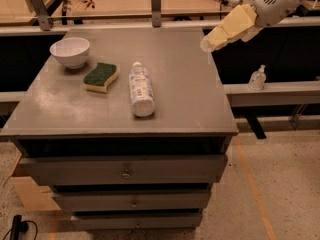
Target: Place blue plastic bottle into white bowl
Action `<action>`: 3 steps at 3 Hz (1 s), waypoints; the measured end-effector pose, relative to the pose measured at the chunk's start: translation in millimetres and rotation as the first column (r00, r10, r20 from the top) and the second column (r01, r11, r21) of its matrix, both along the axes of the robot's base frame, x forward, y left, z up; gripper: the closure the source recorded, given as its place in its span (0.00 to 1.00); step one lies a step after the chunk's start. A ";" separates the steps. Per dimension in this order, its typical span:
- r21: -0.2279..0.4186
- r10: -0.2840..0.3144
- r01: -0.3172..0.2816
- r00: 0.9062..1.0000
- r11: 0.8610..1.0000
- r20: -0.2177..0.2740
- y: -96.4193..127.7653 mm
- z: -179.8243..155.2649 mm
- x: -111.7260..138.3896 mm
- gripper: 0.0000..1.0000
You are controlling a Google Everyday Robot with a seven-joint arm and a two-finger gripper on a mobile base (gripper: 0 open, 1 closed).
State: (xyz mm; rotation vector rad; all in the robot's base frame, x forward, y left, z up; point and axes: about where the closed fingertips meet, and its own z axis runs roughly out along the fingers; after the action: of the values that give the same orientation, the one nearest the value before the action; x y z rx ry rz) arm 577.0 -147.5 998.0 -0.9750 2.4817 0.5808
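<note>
Gripper point(207, 44) hangs in the air over the worktop's point(185, 84) rear right corner, pointing down-left, touching nothing. Can't tell whether the jaws are open or closed. Nothing seen in them.

Bottle point(141, 89) lies on its side mid-worktop, long axis front to back, narrow end to the rear, well apart from the gripper. Bowl point(70, 51) sits upright at the rear left corner, with nothing visible inside. Sponge point(101, 76), green face up, lies between bowl and bottle, just beside the bowl and apart from the bottle.

Pump bottle point(257, 78) stands on the ledge point(280, 91) to the right. Top drawer below the worktop is partly open.
</note>
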 end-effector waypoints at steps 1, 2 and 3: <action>-0.042 -0.062 0.058 0.993 0.997 -0.102 60.5 -24.9 -5.2 0.00; -0.084 -0.152 0.139 0.972 0.987 -0.179 92.0 -41.9 -10.2 0.00; -0.117 -0.221 0.199 0.951 0.973 -0.218 136.1 -59.1 -10.7 0.00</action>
State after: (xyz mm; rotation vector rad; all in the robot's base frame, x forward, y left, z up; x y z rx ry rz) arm 566.4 -11.4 938.9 -0.6945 2.7967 0.5372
